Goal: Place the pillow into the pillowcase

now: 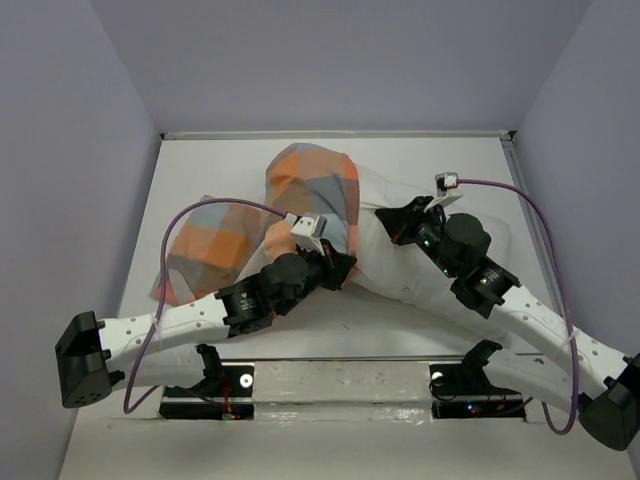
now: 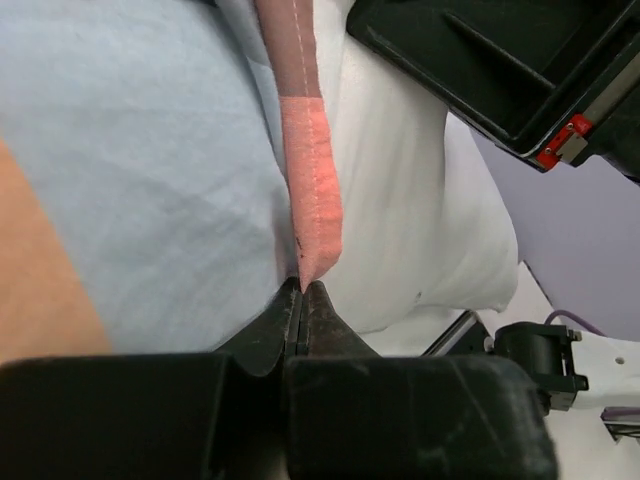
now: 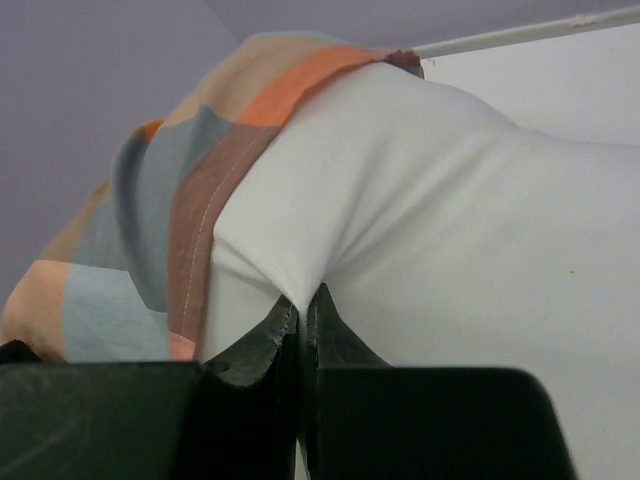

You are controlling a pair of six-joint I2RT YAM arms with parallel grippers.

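Observation:
The checked pillowcase (image 1: pixel 260 225) in orange, light blue and grey lies across the table's middle left, pulled partly over the white pillow (image 1: pixel 400 255), whose right part sticks out. My left gripper (image 1: pixel 345 268) is shut on the pillowcase's orange hem (image 2: pixel 308 180) at the opening. My right gripper (image 1: pixel 385 222) is shut on a pinch of the pillow's white fabric (image 3: pixel 420 220), just right of the pillowcase's edge (image 3: pixel 200 210). The right gripper's body shows in the left wrist view (image 2: pixel 500 70).
The white table (image 1: pixel 200 160) is walled at the back and sides by lilac panels (image 1: pixel 350 60). A purple cable (image 1: pixel 540 220) arcs over the right arm, another (image 1: pixel 200 215) over the left arm. The arm bases' metal rail (image 1: pixel 340 385) runs along the near edge.

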